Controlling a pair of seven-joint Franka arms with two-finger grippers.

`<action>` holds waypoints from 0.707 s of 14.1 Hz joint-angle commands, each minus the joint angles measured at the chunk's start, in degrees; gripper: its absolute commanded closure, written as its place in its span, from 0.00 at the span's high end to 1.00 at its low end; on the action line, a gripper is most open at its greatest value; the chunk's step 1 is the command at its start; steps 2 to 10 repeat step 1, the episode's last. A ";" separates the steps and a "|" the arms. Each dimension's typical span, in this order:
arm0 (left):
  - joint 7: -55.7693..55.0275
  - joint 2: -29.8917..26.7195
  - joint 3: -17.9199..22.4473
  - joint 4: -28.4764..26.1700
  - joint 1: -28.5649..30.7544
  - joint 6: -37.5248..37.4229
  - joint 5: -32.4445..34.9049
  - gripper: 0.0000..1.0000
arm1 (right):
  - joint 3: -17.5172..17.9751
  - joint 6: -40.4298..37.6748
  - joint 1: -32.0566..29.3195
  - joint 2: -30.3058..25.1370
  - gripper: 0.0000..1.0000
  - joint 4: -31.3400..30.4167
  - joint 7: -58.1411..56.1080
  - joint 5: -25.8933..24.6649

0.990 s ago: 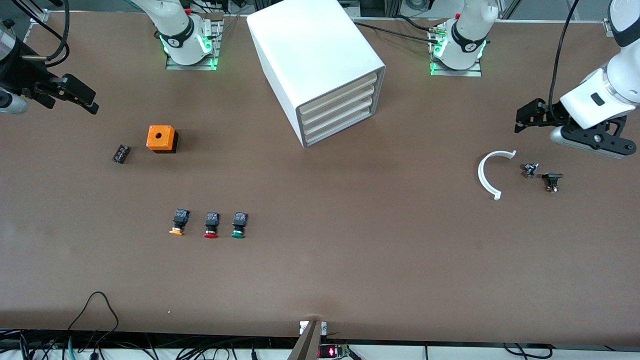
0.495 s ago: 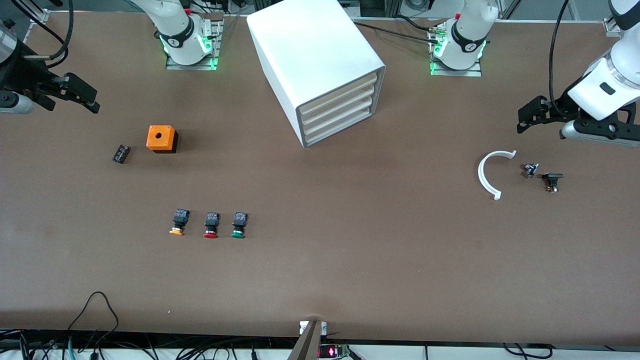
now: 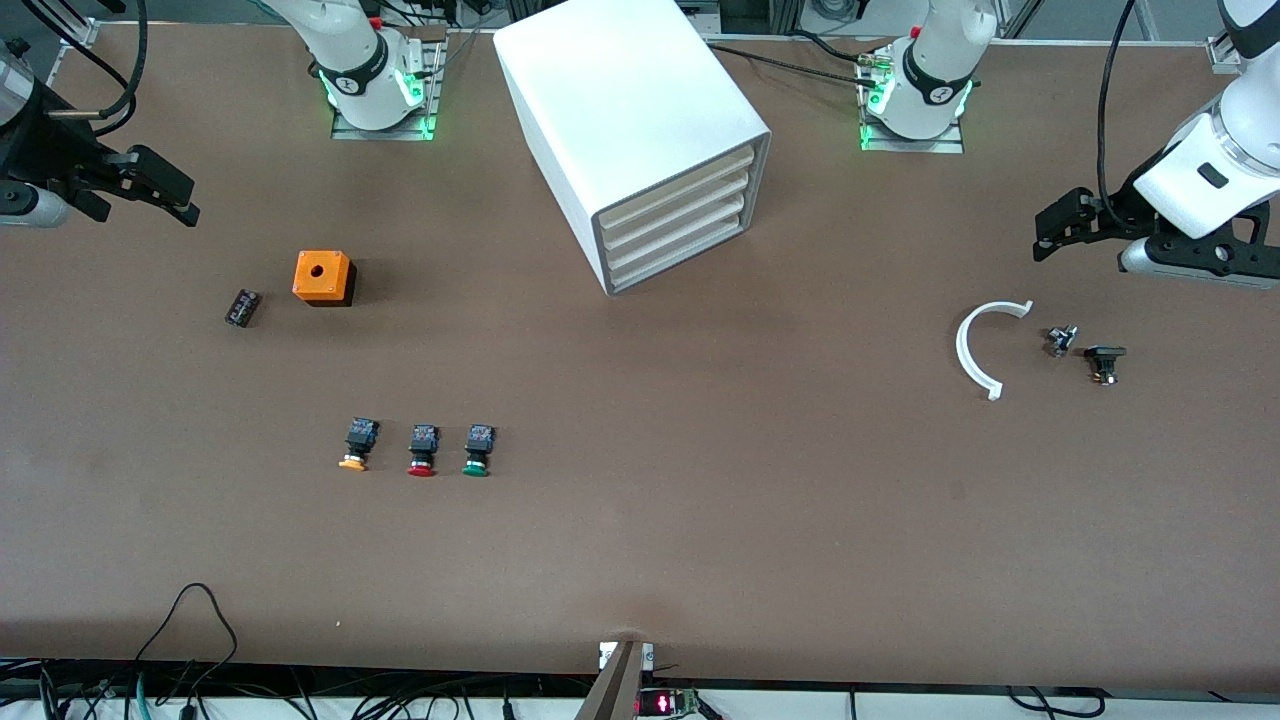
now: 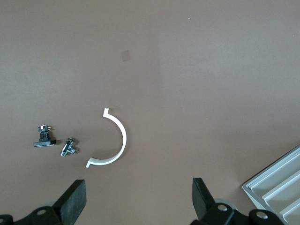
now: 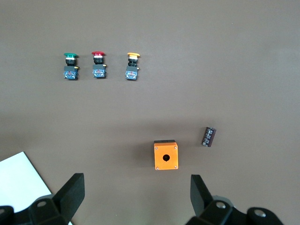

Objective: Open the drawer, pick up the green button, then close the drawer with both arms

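The white cabinet (image 3: 630, 130) stands at mid-table near the bases, and all its cream-fronted drawers are shut, including the lower drawer (image 3: 683, 249). The drawers' corner shows in the left wrist view (image 4: 276, 187). The green-capped button (image 3: 477, 450) lies on the table nearer the front camera, last in a row of three; it also shows in the right wrist view (image 5: 70, 65). My left gripper (image 3: 1042, 235) hangs open and empty over the left arm's end of the table (image 4: 139, 199). My right gripper (image 3: 185, 205) hangs open and empty over the right arm's end (image 5: 136, 197).
A red-capped button (image 3: 423, 450) and an orange-capped button (image 3: 357, 445) lie beside the green one. An orange box (image 3: 322, 277) and a small black cylinder (image 3: 242, 307) lie below my right gripper. A white curved piece (image 3: 980, 345), a small metal part (image 3: 1060, 340) and a black part (image 3: 1104, 362) lie near my left gripper.
My left arm's wrist has swung up toward the bases' side of the table, then held still. My right gripper has barely moved. Nothing on the table has shifted.
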 commanded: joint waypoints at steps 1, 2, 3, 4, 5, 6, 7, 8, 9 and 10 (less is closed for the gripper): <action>-0.33 -0.95 0.17 -0.15 -0.32 -0.87 0.85 1.00 | 0.13 -1.24 0.01 0.45 1.00 1.71 -0.78 -0.19; -0.33 -0.95 0.17 -0.15 -0.32 -0.87 0.85 1.00 | 0.13 -1.24 0.01 0.45 1.00 1.71 -0.78 -0.19; -0.33 -0.95 0.17 -0.15 -0.32 -0.87 0.85 1.00 | 0.13 -1.24 0.01 0.45 1.00 1.71 -0.78 -0.19; -0.33 -0.95 0.17 -0.15 -0.32 -0.87 0.85 1.00 | 0.13 -1.24 0.01 0.45 1.00 1.71 -0.78 -0.19; -0.33 -0.95 0.17 -0.15 -0.32 -0.87 0.85 1.00 | 0.13 -1.24 0.01 0.45 1.00 1.71 -0.78 -0.19; -0.33 -0.95 0.17 -0.15 -0.32 -0.87 0.85 1.00 | 0.13 -1.24 0.01 0.45 1.00 1.71 -0.78 -0.19; -0.33 -0.95 0.17 -0.15 -0.32 -0.87 0.85 1.00 | 0.13 -1.24 0.01 0.45 1.00 1.71 -0.78 -0.19; -0.33 -0.95 0.17 -0.15 -0.32 -0.87 0.85 1.00 | 0.13 -1.24 0.01 0.45 1.00 1.71 -0.78 -0.19; -0.33 -0.95 0.17 -0.15 -0.32 -0.87 0.85 1.00 | 0.13 -1.24 0.01 0.45 1.00 1.71 -0.78 -0.19; -0.33 -0.95 0.17 -0.15 -0.32 -0.87 0.85 1.00 | 0.13 -1.24 0.01 0.45 1.00 1.71 -0.78 -0.19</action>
